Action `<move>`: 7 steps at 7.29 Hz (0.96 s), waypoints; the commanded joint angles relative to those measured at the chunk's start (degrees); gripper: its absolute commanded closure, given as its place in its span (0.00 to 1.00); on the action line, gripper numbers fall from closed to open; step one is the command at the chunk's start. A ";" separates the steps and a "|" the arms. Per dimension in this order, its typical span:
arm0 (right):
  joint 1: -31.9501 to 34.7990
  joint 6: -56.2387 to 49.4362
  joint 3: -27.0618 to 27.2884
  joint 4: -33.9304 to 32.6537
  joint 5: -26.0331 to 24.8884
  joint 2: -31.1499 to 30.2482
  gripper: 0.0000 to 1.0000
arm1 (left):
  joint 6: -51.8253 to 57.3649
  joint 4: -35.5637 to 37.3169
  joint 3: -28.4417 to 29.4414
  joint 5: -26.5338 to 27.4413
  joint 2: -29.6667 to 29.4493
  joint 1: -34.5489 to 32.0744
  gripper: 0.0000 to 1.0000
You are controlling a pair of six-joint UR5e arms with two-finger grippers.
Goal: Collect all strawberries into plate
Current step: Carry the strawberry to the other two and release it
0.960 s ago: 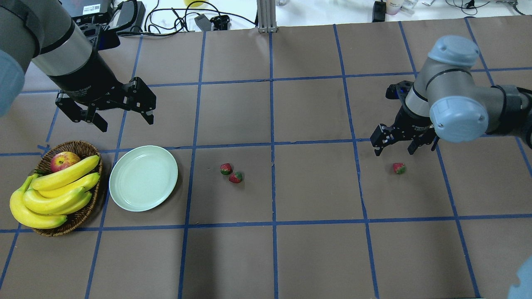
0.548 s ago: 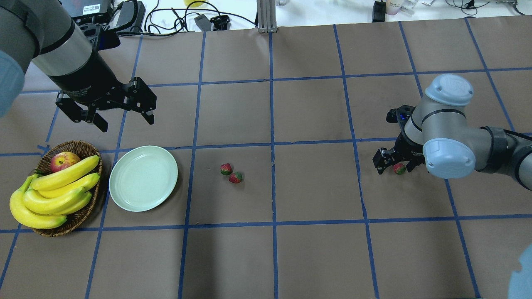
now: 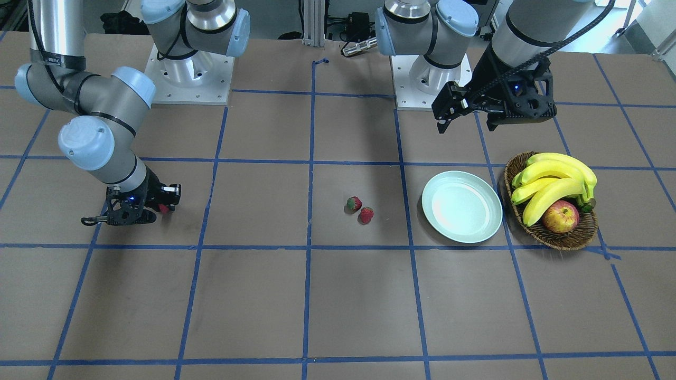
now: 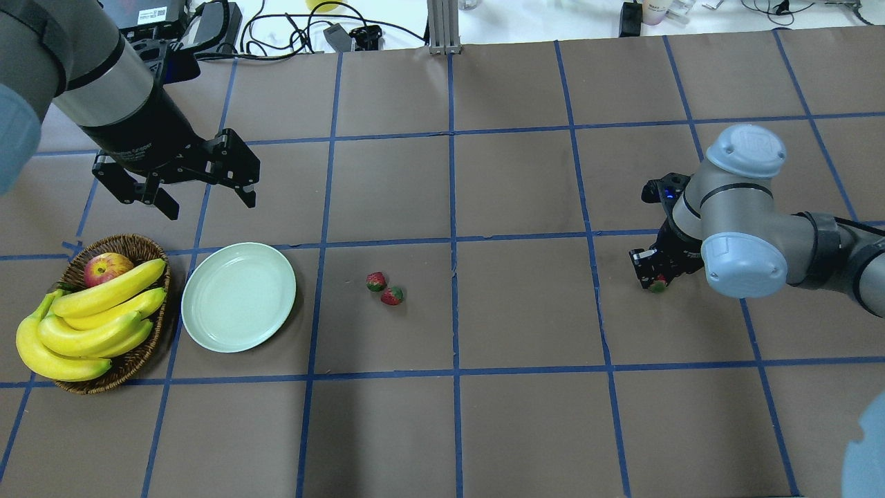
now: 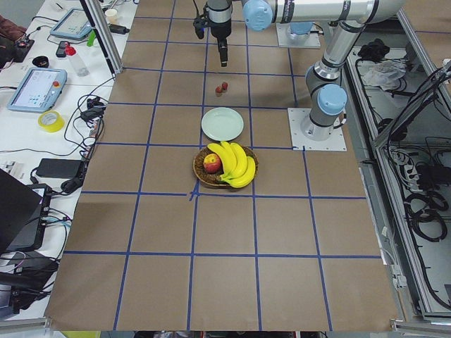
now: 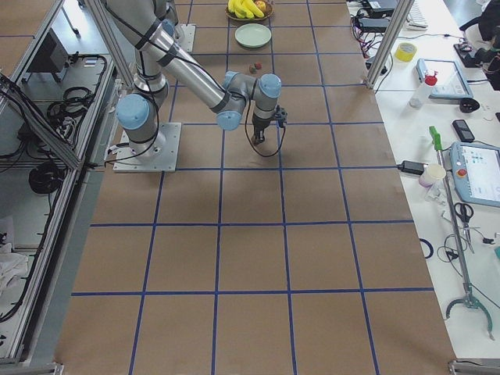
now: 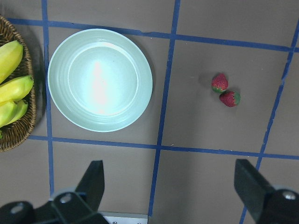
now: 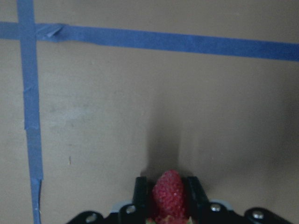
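My right gripper [image 4: 657, 282] is down at the table and shut on a red strawberry [image 8: 168, 194], which sits between its fingers [image 8: 140, 190]. It also shows in the front view [image 3: 165, 209]. Two more strawberries [image 4: 384, 289] lie side by side on the table right of the pale mint-green plate [image 4: 238, 297], which has nothing on it. They also show in the left wrist view [image 7: 225, 90] beside the plate [image 7: 100, 80]. My left gripper [image 4: 205, 200] is open and empty, held above the table behind the plate.
A brown wicker basket [image 4: 142, 356] with bananas [image 4: 86, 321] and a red-yellow apple [image 4: 106, 267] stands left of the plate. Blue tape lines grid the brown table. Cables and devices lie along the far edge.
My right gripper has come down over the lone strawberry and closed on it. The left arm and the other things have not moved.
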 commanded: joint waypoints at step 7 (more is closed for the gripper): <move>28.10 43.74 -10.01 0.64 20.61 3.74 1.00 | -0.14 -0.01 -0.09 0.10 0.00 0.00 0.00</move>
